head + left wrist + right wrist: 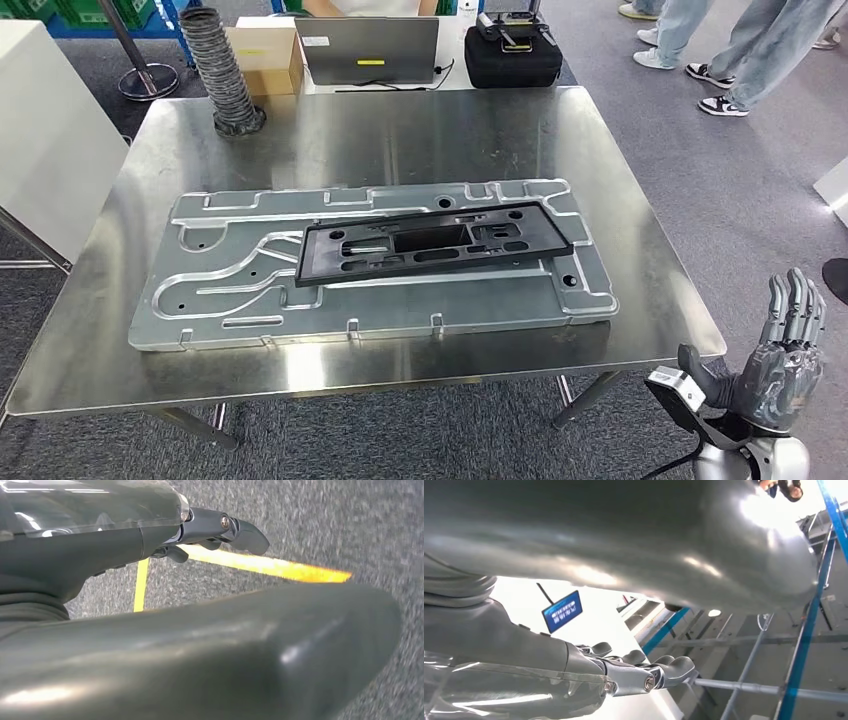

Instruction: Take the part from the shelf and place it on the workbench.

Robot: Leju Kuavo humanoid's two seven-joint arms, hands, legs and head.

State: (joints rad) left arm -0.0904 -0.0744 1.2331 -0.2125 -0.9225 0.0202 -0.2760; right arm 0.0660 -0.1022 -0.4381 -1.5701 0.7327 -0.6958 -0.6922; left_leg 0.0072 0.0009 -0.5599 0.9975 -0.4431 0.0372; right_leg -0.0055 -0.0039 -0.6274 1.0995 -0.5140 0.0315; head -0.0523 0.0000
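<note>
So the black part (432, 243) is seen lying flat on the big silver plate (250, 300), which is spread across the steel workbench (650, 300). The part is tilted a bit against the plate's long edges, and it sits well apart from the right hand (785, 360), up and off to that hand's left, on the far side of the bench's near right corner.

The right hand is raised beside that corner, off the bench, fingers (795, 305) stretched up and slightly spread. Nothing is held in it, nothing is touched by it. In the right wrist view the same hand (639, 672) is seen with fingers extended and empty against a bright background with blue frame bars (804, 630).

The left hand (220, 532) is caught in its own wrist view over grey carpet with yellow tape lines (270, 566). Only a couple of fingertips are visible past the big thumb, so how far it's opened can't really be told; nothing is seen in it.

Further beyond the right hand, across the bench, a ribbed hose (218, 70), a laptop (370, 50) and a black case (512, 58) are parked.
</note>
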